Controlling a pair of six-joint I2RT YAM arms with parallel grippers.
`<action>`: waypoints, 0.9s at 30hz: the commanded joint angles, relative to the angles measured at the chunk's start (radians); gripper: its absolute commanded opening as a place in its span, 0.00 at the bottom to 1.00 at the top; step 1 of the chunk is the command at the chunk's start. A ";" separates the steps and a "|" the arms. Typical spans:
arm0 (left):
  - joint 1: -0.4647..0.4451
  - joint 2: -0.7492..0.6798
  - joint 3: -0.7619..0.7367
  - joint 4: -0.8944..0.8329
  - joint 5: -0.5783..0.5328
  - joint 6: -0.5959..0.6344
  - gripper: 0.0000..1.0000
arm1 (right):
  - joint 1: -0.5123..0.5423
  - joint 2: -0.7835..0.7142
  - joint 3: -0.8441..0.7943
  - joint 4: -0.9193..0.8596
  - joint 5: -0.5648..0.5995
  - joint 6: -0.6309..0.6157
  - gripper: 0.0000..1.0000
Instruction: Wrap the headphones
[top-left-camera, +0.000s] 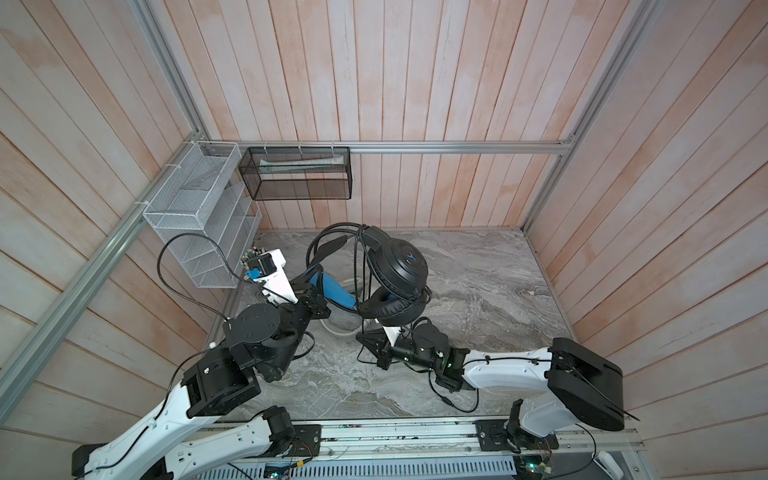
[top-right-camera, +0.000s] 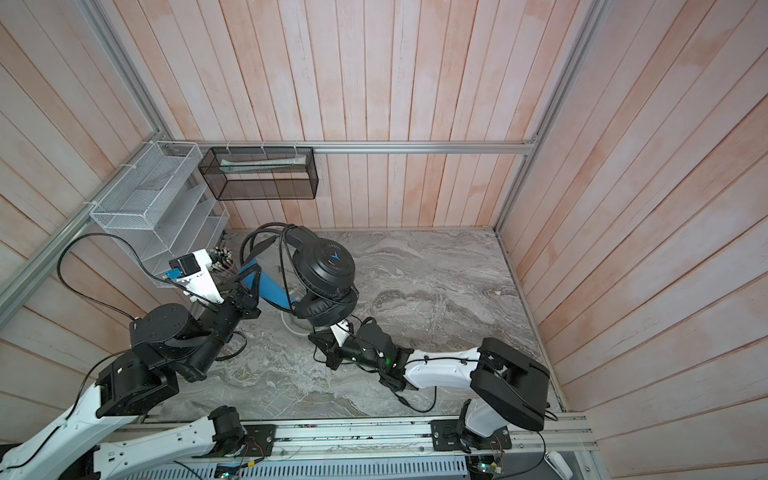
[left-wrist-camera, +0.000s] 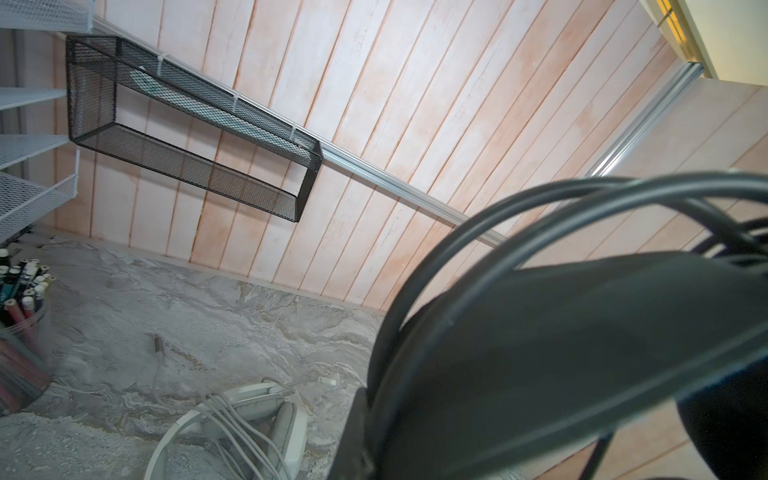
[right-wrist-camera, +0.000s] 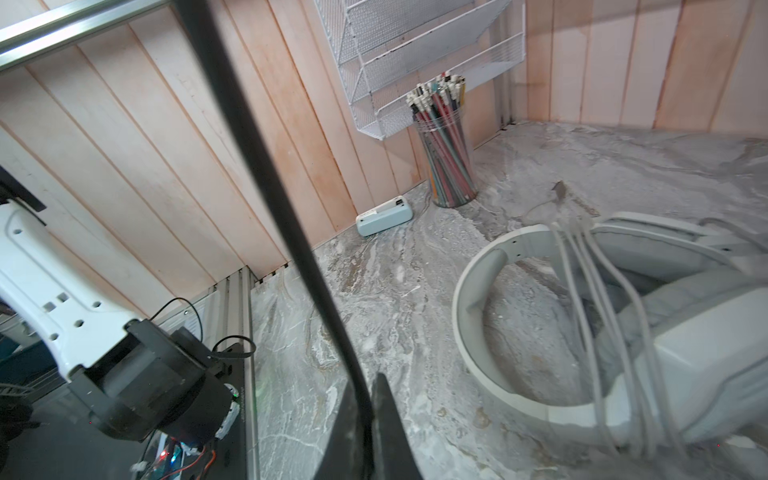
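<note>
Holding pencils (right-wrist-camera: 440, 97), a clear cup (right-wrist-camera: 452, 174); black basket (top-left-camera: 297, 194), perhaps a tube (top-left-camera: 307, 163).

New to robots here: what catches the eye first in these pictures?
A black headset hangs mid-air at centre, the left gripper clamped on its blue-lined headband, the right gripper pinching its black cable below. Under it, a white headset lies on the marble table, its grey cable wound round.

White wire rack (top-left-camera: 195, 216), black mesh basket (top-left-camera: 297, 183), pencil cup (right-wrist-camera: 449, 166), pale-blue box (right-wrist-camera: 384, 217)
</note>
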 joint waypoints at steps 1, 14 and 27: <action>0.003 0.000 0.065 0.124 -0.091 -0.051 0.00 | 0.057 0.035 0.025 -0.032 0.037 0.004 0.00; 0.228 0.123 0.066 -0.075 -0.082 -0.036 0.00 | 0.236 -0.095 0.158 -0.328 0.132 -0.151 0.00; 0.410 0.228 -0.055 -0.109 0.088 -0.020 0.00 | 0.296 -0.235 0.294 -0.621 0.277 -0.330 0.00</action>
